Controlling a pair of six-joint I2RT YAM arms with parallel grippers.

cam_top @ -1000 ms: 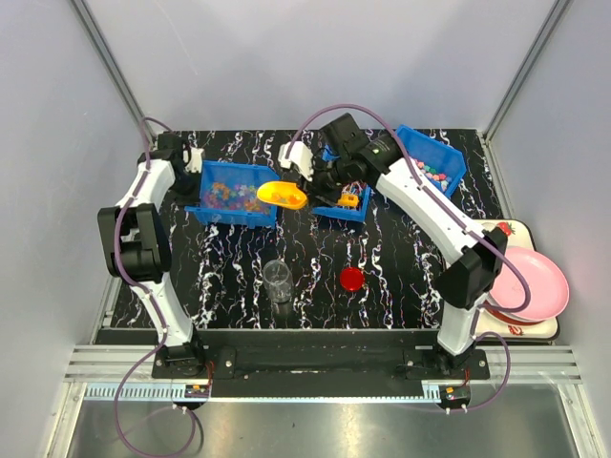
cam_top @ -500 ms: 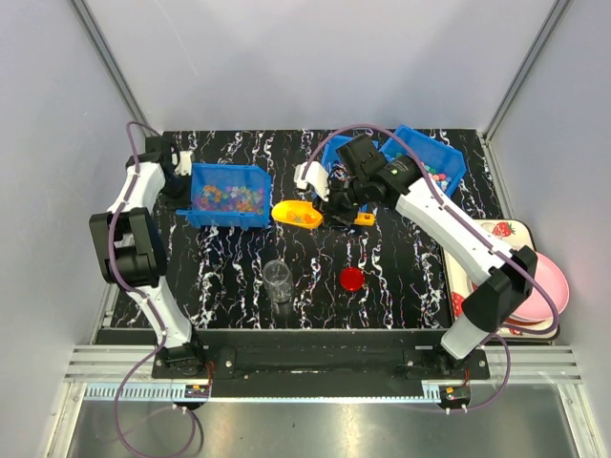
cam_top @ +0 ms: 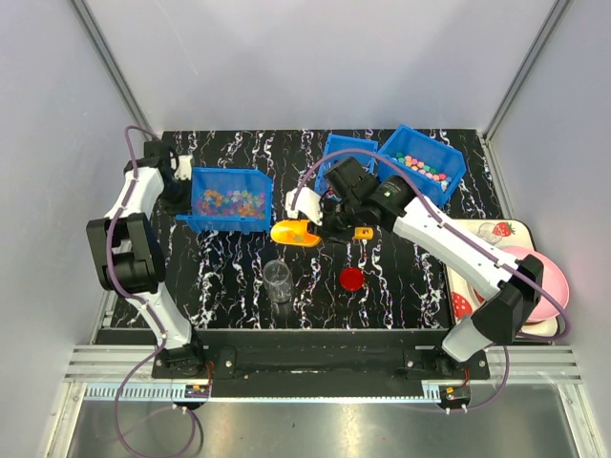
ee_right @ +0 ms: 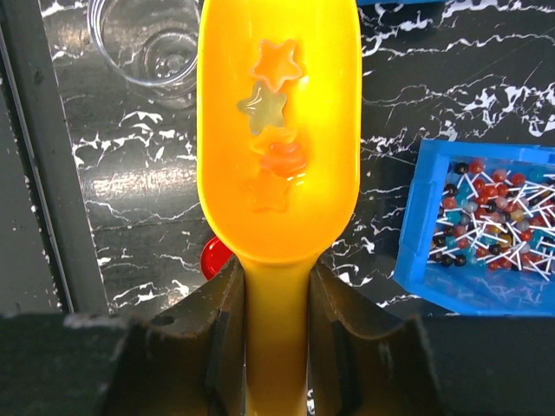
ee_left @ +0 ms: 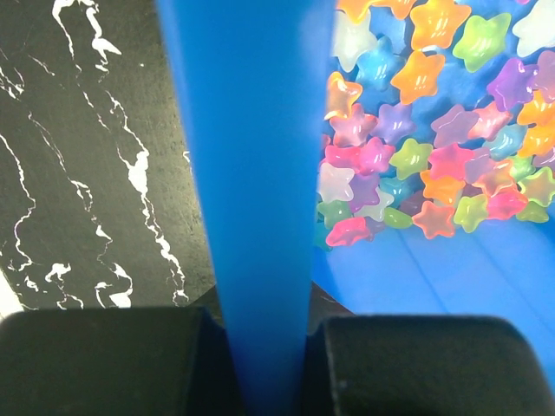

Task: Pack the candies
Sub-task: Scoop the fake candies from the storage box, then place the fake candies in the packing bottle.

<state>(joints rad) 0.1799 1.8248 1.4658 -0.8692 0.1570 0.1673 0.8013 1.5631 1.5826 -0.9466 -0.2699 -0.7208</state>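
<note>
- While your right claw (ee_right: pixel 277 290) pinched narrowly around the handle of the yellow plastic scoop (ee_right: pixel 277 130), a few translucent star-shaped candies (ee_right: pixel 270 108) lay in its bowl. The bowl hung over the black marbled surface (cam_top: pixel 401 277), just beside the clear plastic cup (cam_top: pixel 278 280).
- Your left claw (ee_left: pixel 260 351) was clamped nearly shut on the side wall of the blue plastic bin (ee_left: pixel 251 173), which held the main heap of candies (ee_left: pixel 416 130).
- As I judged it, the cup's mouth looked little wider than the scoop. A fast tilt or an off-centre pour could have scattered stars across the surface. A nudge from the scoop could also have toppled the light, empty-looking cup.
- If your left claw had dragged or lifted its wall, the bin could have spilled.
- Only the right wrist view showed you the scoop's load.
- The top and right wrist views showed where the scoop sat relative to the cup and the flat red lid (cam_top: pixel 351 279).
- The left wrist and top views showed the grip on the bin wall.
</note>
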